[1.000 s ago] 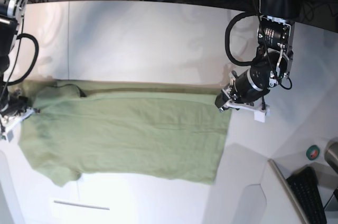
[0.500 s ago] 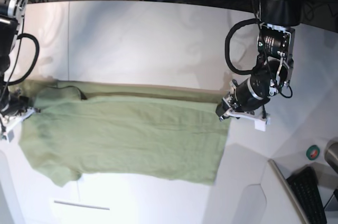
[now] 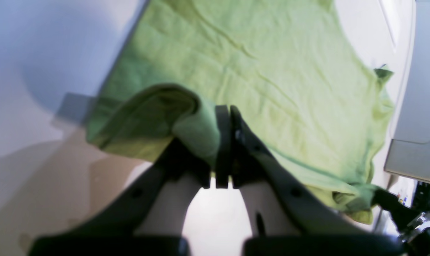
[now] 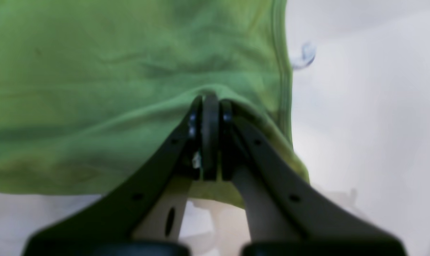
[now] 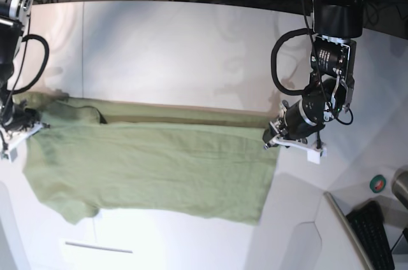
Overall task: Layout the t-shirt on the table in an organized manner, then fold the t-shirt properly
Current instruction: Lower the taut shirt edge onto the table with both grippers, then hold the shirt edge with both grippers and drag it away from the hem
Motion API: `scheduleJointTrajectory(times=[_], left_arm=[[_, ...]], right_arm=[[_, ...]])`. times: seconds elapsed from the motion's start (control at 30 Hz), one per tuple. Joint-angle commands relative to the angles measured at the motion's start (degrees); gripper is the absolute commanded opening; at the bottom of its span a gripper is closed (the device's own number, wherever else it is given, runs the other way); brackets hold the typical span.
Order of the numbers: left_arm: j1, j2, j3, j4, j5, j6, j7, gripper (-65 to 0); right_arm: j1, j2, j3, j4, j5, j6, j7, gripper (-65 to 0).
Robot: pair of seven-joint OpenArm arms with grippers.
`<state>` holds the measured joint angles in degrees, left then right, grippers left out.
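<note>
White counter (image 5: 178, 47) carries the soft, limp t-shirt (image 5: 153, 168), best held at its edges, where left hand (image 3: 223, 117) and right hand (image 4: 209, 103) each pinch cloth.

A sage-green t-shirt (image 5: 153, 165) lies spread lengthwise on the white table (image 5: 172, 47), stretched between the left gripper (image 5: 269, 141) and the right gripper (image 5: 25, 125). Each pinches a far-edge corner, lifting a small fold of cloth; the near edge lies flat.
</note>
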<state>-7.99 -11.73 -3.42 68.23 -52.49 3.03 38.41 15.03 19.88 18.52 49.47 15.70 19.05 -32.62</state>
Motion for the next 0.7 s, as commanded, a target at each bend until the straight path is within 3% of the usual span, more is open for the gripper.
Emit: scheduleJointTrajectory(times=[0.0,0.3,0.47,0.67], left_arm=[[-2.0,-0.4,-0.1,0.8,-0.4,-0.8,-0.7,-65.0],[-4.5,-0.4,-0.1,-3.0,-0.4,-0.8,-0.8,-65.0],[-5.4,-0.4,0.5,-6.0,-0.4,-0.8,-5.4,-65.0],[-5.8,-0.4,0.5,-7.6,-0.4,-0.8,-5.6,-65.0]], right_arm=[[1.9,1.2,0.3,1.0,0.3,-0.1,1.4,-65.0],[1.9,1.4,0.3,0.9,0.3,-0.1,1.4,-65.0],[1.9,1.4,0.3,0.9,0.3,-0.1,1.4,-65.0],[1.8,1.3,0.3,0.9,0.3,-0.1,1.4,-65.0]])
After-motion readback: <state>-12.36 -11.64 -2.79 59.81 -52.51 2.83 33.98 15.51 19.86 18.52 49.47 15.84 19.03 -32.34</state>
